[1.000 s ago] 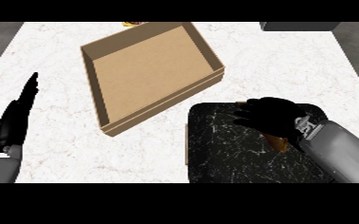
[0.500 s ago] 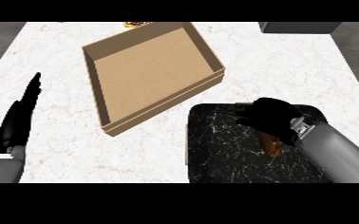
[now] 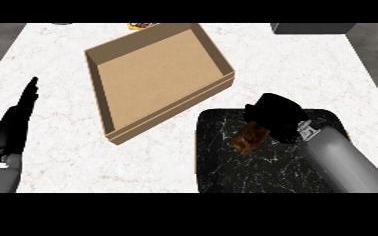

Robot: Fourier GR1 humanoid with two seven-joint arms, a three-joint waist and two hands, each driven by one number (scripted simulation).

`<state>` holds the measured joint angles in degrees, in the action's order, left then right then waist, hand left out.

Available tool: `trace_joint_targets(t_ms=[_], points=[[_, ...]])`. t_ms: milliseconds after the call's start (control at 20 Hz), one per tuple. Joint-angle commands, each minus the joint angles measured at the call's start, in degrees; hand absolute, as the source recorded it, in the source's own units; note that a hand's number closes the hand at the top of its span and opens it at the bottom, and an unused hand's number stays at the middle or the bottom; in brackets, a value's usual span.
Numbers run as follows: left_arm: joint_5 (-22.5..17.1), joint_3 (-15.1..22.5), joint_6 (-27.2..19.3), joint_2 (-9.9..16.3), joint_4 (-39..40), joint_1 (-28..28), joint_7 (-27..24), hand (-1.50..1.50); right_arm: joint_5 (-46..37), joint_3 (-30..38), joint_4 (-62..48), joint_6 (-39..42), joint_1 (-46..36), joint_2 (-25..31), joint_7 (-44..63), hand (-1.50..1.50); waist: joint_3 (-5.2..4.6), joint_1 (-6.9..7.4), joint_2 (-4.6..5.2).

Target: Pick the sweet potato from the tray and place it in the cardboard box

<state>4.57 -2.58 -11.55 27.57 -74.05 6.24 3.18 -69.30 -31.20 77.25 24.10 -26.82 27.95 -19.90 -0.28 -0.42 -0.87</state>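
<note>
The sweet potato [image 3: 248, 137], reddish brown, lies on the dark marbled tray [image 3: 236, 170] at the lower right, partly under my right hand [image 3: 276, 116]. That hand's fingers curl over the sweet potato's right side and hide part of it. The open cardboard box [image 3: 159, 75] sits on the white counter up and left of the tray, with nothing inside. My left hand [image 3: 18, 117] rests open at the left edge, fingers up, far from both.
A small yellow-red object [image 3: 140, 25] peeks out behind the box's far wall. A dark grey object [image 3: 310, 28] sits at the top right corner. Bare white counter [image 3: 59, 150] shows between the left hand and the box.
My right hand has shifted slightly left and up on the tray, and more of the sweet potato now shows under its fingers. The left hand and box stay put.
</note>
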Motion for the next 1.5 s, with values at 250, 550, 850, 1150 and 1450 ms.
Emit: trace_joint_targets(t_ms=[250,550,850,1150,1450], points=[[-0.51,-2.12,-0.94,0.56,0.75,-2.83,-0.71,0.00,6.64,23.13,1.79,-10.04,9.21,-17.89,35.78,1.50,0.25,-3.73,-0.07],[1.03,0.08,-1.12,-0.83,-1.83,-2.48,0.78,0.00,-2.44,18.94,20.48,-12.89,10.14,-23.72,52.05,1.50,0.22,-1.35,0.18],[1.46,0.05,-0.53,-1.70,-1.78,-0.74,0.47,0.00,-7.78,12.34,29.92,-11.65,4.78,-26.47,53.99,1.50,0.26,0.29,0.69],[1.99,-0.89,0.64,-2.41,0.47,-0.79,-1.92,0.00,-0.48,7.58,26.40,-10.19,-5.77,-27.88,61.50,1.50,0.25,0.99,0.88],[2.09,-0.62,2.96,-1.24,-1.37,2.75,1.48,0.00,10.77,12.45,8.95,-21.21,-22.67,-27.94,66.18,1.50,0.26,2.45,1.21]])
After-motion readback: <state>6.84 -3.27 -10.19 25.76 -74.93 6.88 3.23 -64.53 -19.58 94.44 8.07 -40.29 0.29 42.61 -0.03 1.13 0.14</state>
